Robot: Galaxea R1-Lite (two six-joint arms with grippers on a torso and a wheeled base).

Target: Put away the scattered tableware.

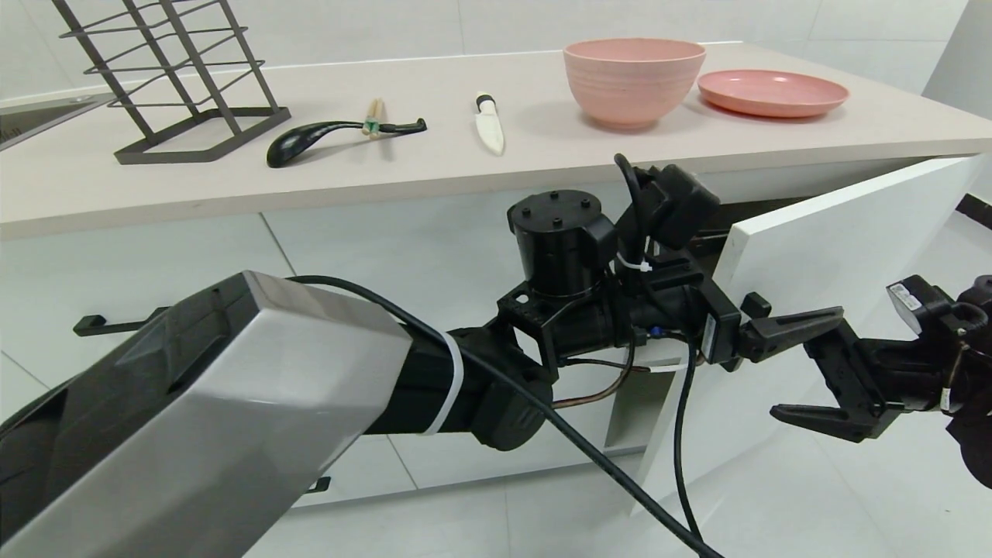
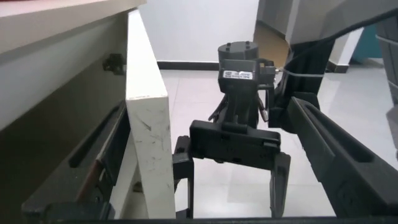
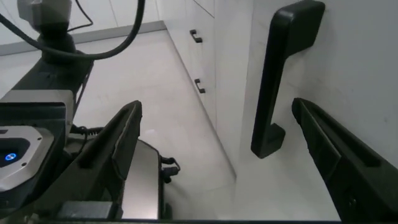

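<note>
Pink ribbed bowl (image 1: 634, 81), pink shallow plate (image 1: 773, 93) on counter (image 1: 465, 182); left gripper (image 1: 756, 318), right gripper (image 1: 806, 380) jaws spread, empty.

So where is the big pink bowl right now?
In the head view, the pink bowl sits on the countertop toward the right, just left of the pink plate, with the white knife farther left.
</note>
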